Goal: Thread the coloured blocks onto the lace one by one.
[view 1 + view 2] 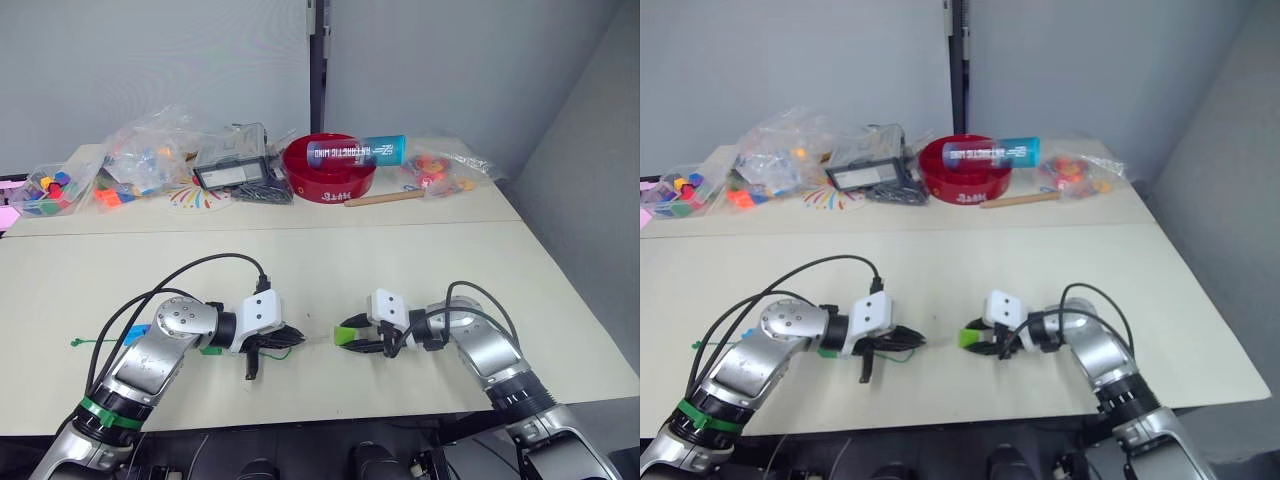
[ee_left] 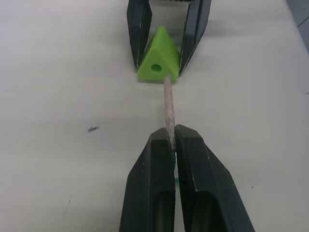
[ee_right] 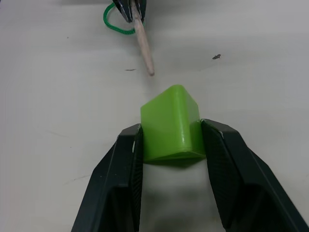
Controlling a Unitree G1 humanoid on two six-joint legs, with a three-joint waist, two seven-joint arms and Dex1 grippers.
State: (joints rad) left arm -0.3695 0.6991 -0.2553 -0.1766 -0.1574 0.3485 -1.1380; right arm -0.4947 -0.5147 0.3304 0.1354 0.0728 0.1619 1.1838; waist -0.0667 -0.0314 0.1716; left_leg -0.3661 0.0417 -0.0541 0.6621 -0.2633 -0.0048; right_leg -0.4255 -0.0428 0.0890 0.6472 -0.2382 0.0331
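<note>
left gripper [image 2: 170, 140] pressed on pale stiff tip of thin green lace [image 2: 168, 104], aimed at block | right gripper [image 3: 171, 137] pinching light green plastic wedge-shaped block [image 3: 170, 123], hole facing tip for threading | tip just beside hole, apparently not yet in

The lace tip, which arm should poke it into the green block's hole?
Probably the left: its fingers pinch the lace's pale tip, aimed near the hole in the light green block, which the right gripper holds.

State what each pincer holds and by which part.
Left pincer pinches the thin green lace's pale stiff tip near its base. Right pincer clamps the light green plastic block by its sides.
</note>
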